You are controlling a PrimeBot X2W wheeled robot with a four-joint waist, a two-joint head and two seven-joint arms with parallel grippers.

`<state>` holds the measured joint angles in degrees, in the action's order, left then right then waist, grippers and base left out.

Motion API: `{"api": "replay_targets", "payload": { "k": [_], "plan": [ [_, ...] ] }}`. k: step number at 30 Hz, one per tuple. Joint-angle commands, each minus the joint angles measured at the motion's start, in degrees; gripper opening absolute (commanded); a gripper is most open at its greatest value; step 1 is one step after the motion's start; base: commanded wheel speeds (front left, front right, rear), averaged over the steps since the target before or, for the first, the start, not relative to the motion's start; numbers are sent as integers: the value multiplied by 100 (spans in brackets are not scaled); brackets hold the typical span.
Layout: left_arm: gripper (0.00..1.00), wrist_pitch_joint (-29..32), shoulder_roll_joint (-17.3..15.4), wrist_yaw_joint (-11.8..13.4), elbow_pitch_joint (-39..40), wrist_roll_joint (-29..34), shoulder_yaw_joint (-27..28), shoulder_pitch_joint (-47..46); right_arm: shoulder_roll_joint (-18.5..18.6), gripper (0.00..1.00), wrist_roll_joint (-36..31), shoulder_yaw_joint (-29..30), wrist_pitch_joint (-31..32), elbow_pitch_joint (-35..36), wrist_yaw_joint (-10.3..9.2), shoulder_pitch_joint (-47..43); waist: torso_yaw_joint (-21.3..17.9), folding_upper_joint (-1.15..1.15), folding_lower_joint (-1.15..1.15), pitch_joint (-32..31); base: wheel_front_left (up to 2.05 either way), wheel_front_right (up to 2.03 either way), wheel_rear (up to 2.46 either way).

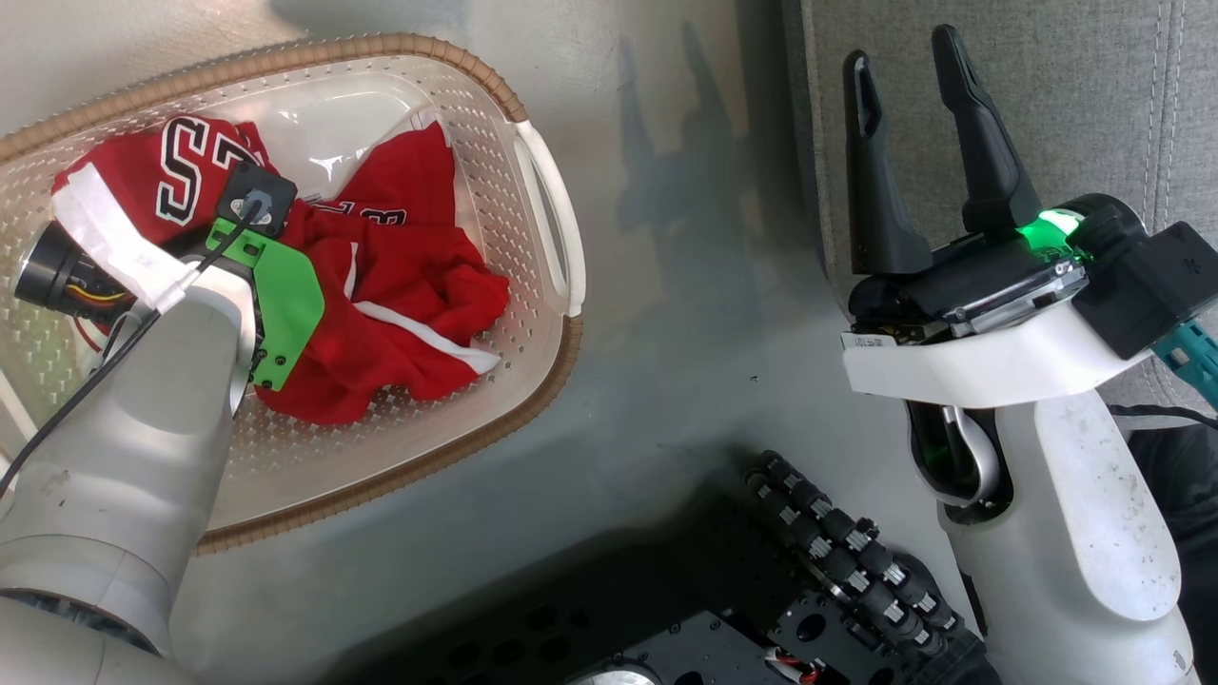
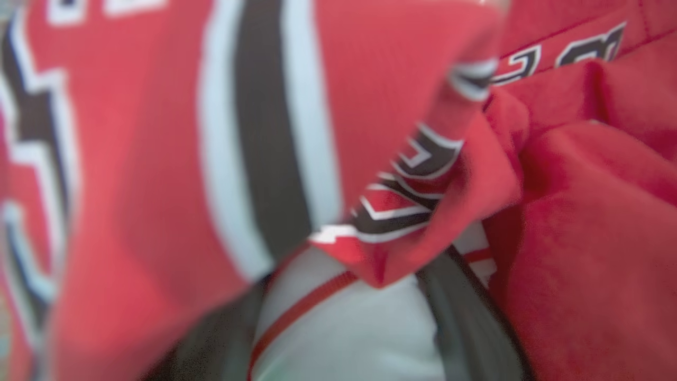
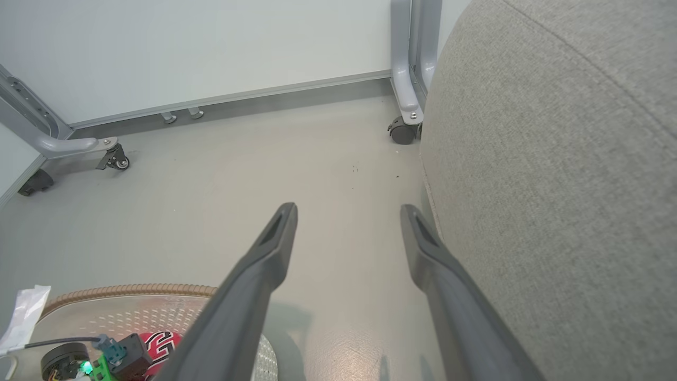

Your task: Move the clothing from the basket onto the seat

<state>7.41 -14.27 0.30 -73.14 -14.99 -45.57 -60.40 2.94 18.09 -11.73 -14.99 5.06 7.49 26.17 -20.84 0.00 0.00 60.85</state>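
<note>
L end effector (image 2: 344, 317) in clothing (image 1: 409, 276), R (image 1: 902, 55) spread

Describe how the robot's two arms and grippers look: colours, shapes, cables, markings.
The left forearm is a pale, rounded shell with a bright green plate, a thin black cable flagged with white tape and a black cylinder. The right forearm, equally pale, bears the right gripper: two long, dark, tapering fingers, a green light, a white label and a teal connector.
</note>
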Motion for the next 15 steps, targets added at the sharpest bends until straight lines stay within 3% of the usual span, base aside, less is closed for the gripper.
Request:
{"api": "replay_targets", "payload": {
  "k": [1, 7, 15],
  "plan": [
    [0, 119, -93, -51, -115, -74, -8, 79, -6, 100, 57, -1, -28, -6, 0, 12, 1, 0, 0, 2, 0, 0, 0],
    [0, -43, -115, -84, -93, -149, 20, 2, -6, 100, 38, 29, -27, 76, 0, 111, 3, 0, 0, -10, 0, 0, 0],
    [0, -1085, -47, -267, 78, -344, 122, 119, -3, 100, -112, 136, -27, 80, 0, 98, 219, 0, 0, -401, 0, 0, 0]
  ]
}}
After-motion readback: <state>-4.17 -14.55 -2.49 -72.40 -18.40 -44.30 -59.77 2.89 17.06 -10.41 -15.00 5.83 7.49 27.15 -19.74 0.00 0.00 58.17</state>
